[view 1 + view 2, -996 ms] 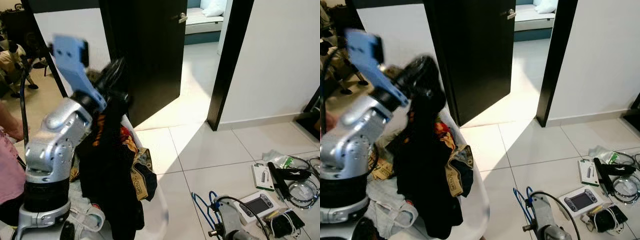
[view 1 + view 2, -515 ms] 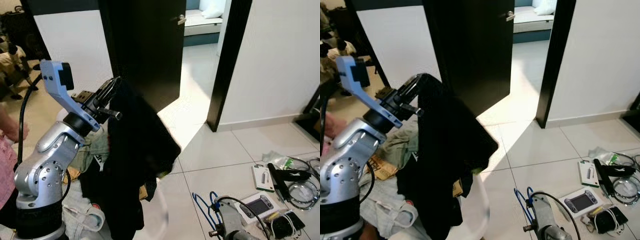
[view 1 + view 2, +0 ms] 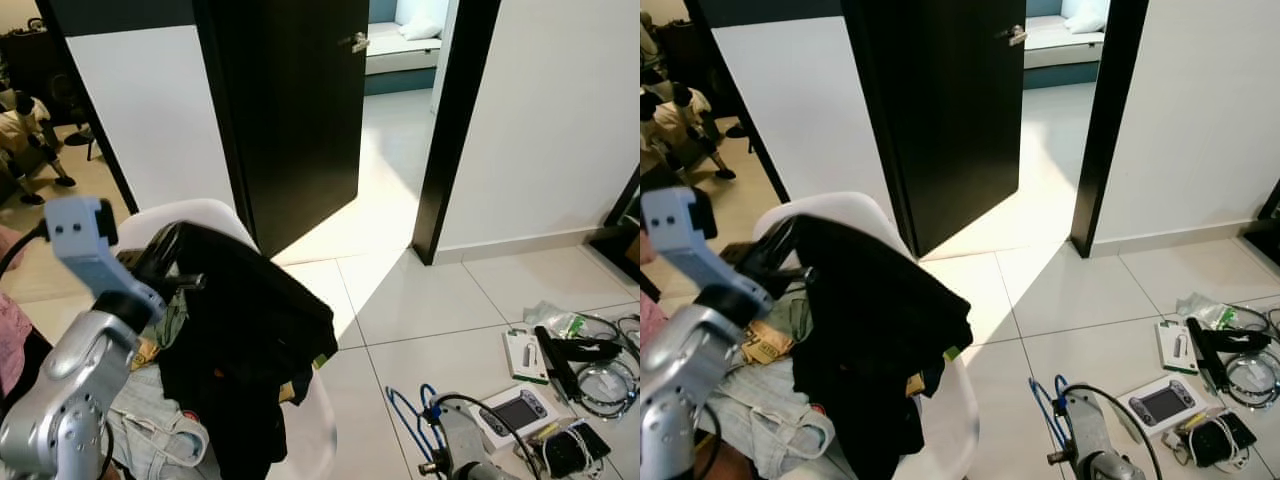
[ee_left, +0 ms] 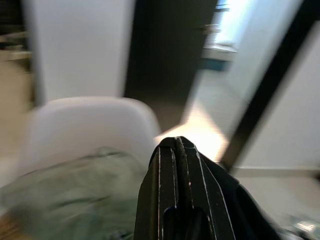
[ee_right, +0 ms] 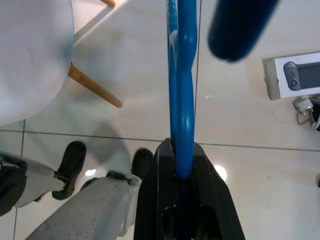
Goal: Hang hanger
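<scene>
The right claw (image 5: 182,200) is clamped on the blue hanger (image 5: 181,90), holding it well above the floor (image 3: 1070,290), probably kept ready for the garment. The left claw (image 4: 177,175) pinches a black garment (image 3: 250,340), holding it draped over the clothes heaped on the white chair (image 3: 195,212) beneath.

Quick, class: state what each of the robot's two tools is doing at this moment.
Left tool: closed on the black garment.
Right tool: closed on the blue hanger.
</scene>
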Controlling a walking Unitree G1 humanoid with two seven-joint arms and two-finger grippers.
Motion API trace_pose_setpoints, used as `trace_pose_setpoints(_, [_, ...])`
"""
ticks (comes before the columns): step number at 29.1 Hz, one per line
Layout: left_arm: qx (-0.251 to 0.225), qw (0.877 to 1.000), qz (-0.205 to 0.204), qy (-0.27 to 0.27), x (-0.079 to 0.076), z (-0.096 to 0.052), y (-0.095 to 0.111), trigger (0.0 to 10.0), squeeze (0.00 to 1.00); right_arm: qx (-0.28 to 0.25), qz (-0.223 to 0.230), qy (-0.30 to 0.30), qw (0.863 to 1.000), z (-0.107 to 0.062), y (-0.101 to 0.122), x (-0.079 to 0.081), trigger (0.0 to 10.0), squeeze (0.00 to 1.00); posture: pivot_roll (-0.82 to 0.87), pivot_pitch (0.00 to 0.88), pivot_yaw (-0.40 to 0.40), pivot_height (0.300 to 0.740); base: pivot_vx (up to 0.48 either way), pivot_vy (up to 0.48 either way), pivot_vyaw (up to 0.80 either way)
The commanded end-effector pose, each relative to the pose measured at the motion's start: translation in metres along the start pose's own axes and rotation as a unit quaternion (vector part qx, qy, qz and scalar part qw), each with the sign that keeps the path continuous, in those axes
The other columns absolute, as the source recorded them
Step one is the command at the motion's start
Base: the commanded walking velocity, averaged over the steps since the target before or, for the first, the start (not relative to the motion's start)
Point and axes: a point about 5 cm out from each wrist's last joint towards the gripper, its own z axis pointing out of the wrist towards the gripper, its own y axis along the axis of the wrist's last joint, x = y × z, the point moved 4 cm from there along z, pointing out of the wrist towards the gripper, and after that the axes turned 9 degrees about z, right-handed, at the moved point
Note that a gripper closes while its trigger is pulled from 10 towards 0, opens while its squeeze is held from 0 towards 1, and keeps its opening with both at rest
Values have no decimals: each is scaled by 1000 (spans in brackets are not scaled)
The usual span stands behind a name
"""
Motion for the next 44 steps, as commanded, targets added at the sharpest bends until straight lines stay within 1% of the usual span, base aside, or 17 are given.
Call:
trace_pose_setpoints(1, [6, 999, 14, 46, 16, -6, -3, 0, 0, 2, 0, 4, 1000, 1, 0, 2, 10000, 0, 48, 0, 44, 740, 0, 0, 0])
trace_pose_setpoints(3, [28, 997, 15, 69, 26, -13, -15, 0, 0, 2, -1, 4, 1000, 1, 0, 2, 10000, 0, 49, 0, 42, 740, 0, 0, 0])
trace_pose_setpoints(6, [38, 997, 15, 68, 27, -15, -22, 0, 0, 2, -1, 4, 1000, 1, 0, 3, 10000, 0, 49, 0, 42, 740, 0, 0, 0])
trace_pose_setpoints(9, [77, 996, 26, 45, 24, -19, -50, 0, 0, 2, -1, 5, 1000, 1, 0, 4, 10000, 0, 46, 0, 44, 740, 0, 0, 0])
trace_pose_setpoints(11, [85, 995, 30, 39, 23, -19, -55, 0, 0, 2, -1, 5, 1000, 1, 0, 4, 10000, 0, 42, 0, 45, 740, 0, 0, 0])
trace_pose_setpoints(15, [107, 992, 59, 38, 25, -20, -68, 745, 0, 2, -1, 4, 1000, 1, 0, 4, 10000, 0, 40, 0, 48, 740, 0, 0, 0])
trace_pose_setpoints(17, [129, 985, 98, 66, 40, -23, -79, 0, 0, 2, -1, 3, 1000, 1, 0, 3, 10000, 0, 38, 0, 50, 740, 0, 0, 0])
trace_pose_setpoints(18, [137, 981, 112, 84, 48, -25, -82, 0, 0, 1, -1, 2, 1000, 1, 0, 3, 10000, 0, 38, 0, 50, 740, 0, 0, 0])
trace_pose_setpoints(19, [137, 981, 112, 84, 48, -25, -82, 0, 0, 1, -1, 2, 1000, 1, 0, 3, 10000, 0, 38, 0, 50, 740, 0, 0, 0])
trace_pose_setpoints(20, [140, 974, 130, 119, 63, -27, -82, 0, 0, 2, -2, 2, 1000, 1, 0, 3, 10000, 0, 38, 0, 50, 740, 0, 0, 0])
trace_pose_setpoints(31, [113, 958, 177, 195, 94, -31, -67, 0, 0, 4, -4, 2, 1000, 1, 0, 2, 10000, 0, 37, 0, 43, 740, 0, 0, 0])
trace_pose_setpoints(32, [119, 951, 193, 209, 99, -36, -69, 0, 0, 4, -4, 2, 1000, 1, 0, 2, 10000, 0, 37, 0, 43, 740, 0, 0, 0])
trace_pose_setpoints(38, [147, 939, 206, 234, 104, -47, -80, 0, 0, 4, -4, 2, 1000, 1, 0, 2, 10000, 0, 38, 0, 44, 740, 0, 0, 0])
trace_pose_setpoints(41, [159, 939, 198, 231, 101, -49, -88, 0, 0, 4, -5, 2, 1000, 1, 0, 2, 10000, 0, 39, 0, 41, 740, 0, 0, 0])
trace_pose_setpoints(42, [164, 941, 193, 225, 97, -49, -92, 3686, 0, 5, -5, 2, 1000, 1, -1, 2, 10000, 0, 37, 0, 43, 740, 0, 0, 0])
trace_pose_setpoints(43, [172, 945, 184, 209, 91, -48, -98, 6627, 0, 5, -5, 2, 1000, 1, -1, 2, 10000, 0, 37, 0, 43, 740, 0, 0, 0])
trace_pose_setpoints(44, [177, 947, 178, 198, 86, -47, -102, 6627, 0, 5, -5, 2, 1000, 1, -1, 2, 10000, 0, 36, 0, 45, 740, 0, 0, 0])
